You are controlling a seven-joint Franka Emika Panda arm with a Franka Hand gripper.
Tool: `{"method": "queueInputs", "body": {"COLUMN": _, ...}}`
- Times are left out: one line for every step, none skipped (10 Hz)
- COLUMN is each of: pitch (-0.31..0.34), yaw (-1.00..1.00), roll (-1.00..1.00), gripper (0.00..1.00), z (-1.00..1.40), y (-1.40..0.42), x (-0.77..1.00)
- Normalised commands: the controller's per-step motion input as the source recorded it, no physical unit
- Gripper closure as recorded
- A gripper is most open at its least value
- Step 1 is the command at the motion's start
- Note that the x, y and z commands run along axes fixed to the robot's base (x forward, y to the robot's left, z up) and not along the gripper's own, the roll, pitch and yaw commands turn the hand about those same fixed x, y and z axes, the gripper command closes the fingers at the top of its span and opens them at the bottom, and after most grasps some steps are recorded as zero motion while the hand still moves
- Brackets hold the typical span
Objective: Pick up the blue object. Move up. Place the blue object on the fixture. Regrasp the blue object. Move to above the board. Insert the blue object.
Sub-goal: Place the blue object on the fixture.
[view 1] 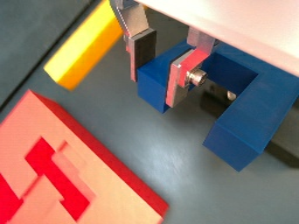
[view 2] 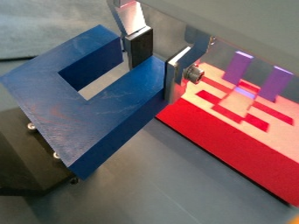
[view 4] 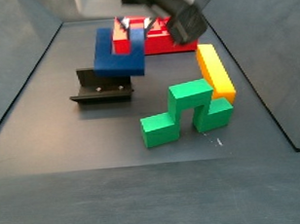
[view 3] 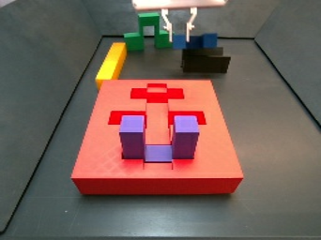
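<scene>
Tool (view 1: 163, 66) pinching one prong of blue object (view 1: 251, 118), which is held above fixture (view 4: 105, 86).

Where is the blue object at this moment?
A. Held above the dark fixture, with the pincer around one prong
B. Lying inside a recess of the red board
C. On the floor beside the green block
A: the blue object sits on the fixture, and the pincer straddles one prong.
</scene>
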Motion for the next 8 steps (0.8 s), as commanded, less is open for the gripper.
{"method": "queueInputs", "body": {"pitch": 0.000, "yaw": 0.00, "roll": -0.29, "gripper": 1.00, "z": 0.00, "y": 0.08, "x": 0.12}}
{"method": "queueInputs", "body": {"pitch": 0.000, "yaw": 0.00, "roll": 0.00, "gripper": 1.00, "z": -0.04, "y": 0.00, "x": 0.00}}
{"method": "queueInputs", "body": {"pitch": 0.000, "yaw": 0.00, "roll": -0.65, "gripper": 1.00, "z": -0.14, "y": 0.30, "x": 0.13}}
{"method": "queueInputs", "body": {"pitch": 0.040, "yaw": 0.00, "roll": -0.97, "gripper": 1.00, "z": -0.21, "y": 0.36, "x": 0.32}}
{"method": "queueInputs", "body": {"pitch": 0.117, "yaw": 0.02, "roll": -0.94, "gripper": 1.00, "z": -0.23, "y": 0.35, "x": 0.42}}
{"method": "queueInputs", "body": {"pitch": 0.243, "yaw": 0.00, "roll": -0.80, "gripper": 1.00, "z": -0.32, "y": 0.27, "x": 0.47}}
{"method": "queueInputs", "body": {"pitch": 0.000, "yaw": 0.00, "roll": -0.06, "gripper": 1.00, "z": 0.00, "y": 0.03, "x": 0.00}}
{"method": "queueInputs", "body": {"pitch": 0.000, "yaw": 0.00, "roll": 0.00, "gripper": 1.00, "z": -0.04, "y": 0.01, "x": 0.00}}
